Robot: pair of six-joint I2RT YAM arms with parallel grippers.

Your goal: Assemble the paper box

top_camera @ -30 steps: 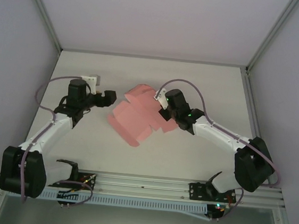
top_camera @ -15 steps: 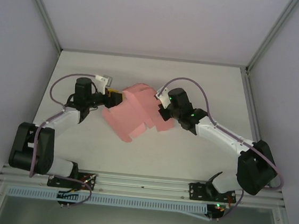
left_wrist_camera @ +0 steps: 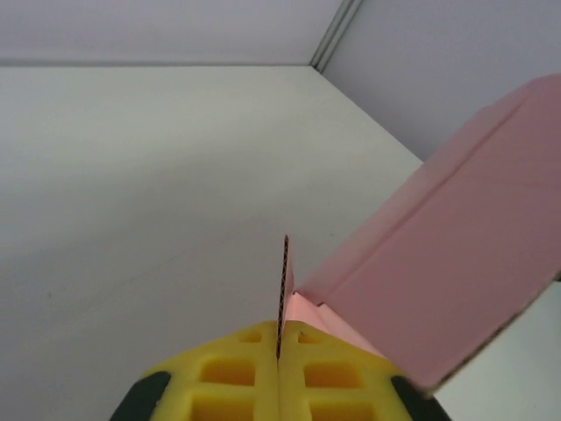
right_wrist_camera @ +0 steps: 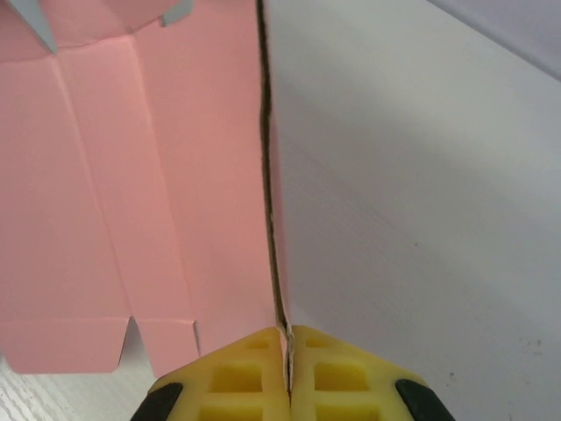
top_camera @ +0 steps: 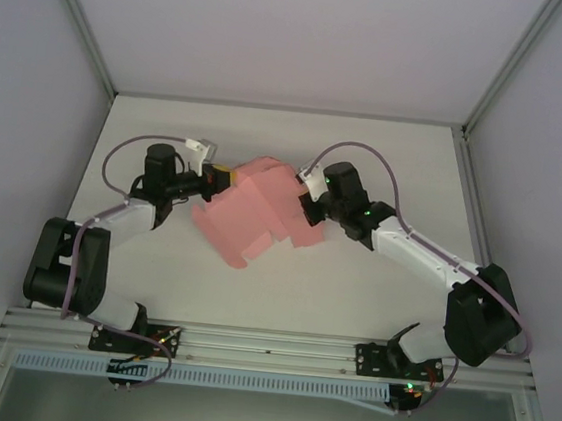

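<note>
Box: frame centre; thin pink creased card with notched flaps, long axis slanting upper right to lower left.
Left gripper: clenched on box's upper-left edge.
Right gripper: clenched on its right edge.

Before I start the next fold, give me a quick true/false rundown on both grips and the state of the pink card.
1. The left gripper is shut on an edge of the pink sheet. True.
2. The right gripper hangs open, apart from the pink sheet. False: it is shut on an edge of it.
3. The pink sheet is already a closed box. False: it is an open, partly bent sheet, with its creases and notched flaps on show in the right wrist view.
4. In the top view, the pink sheet lies between the two grippers, one holding it at each side. True.
</note>
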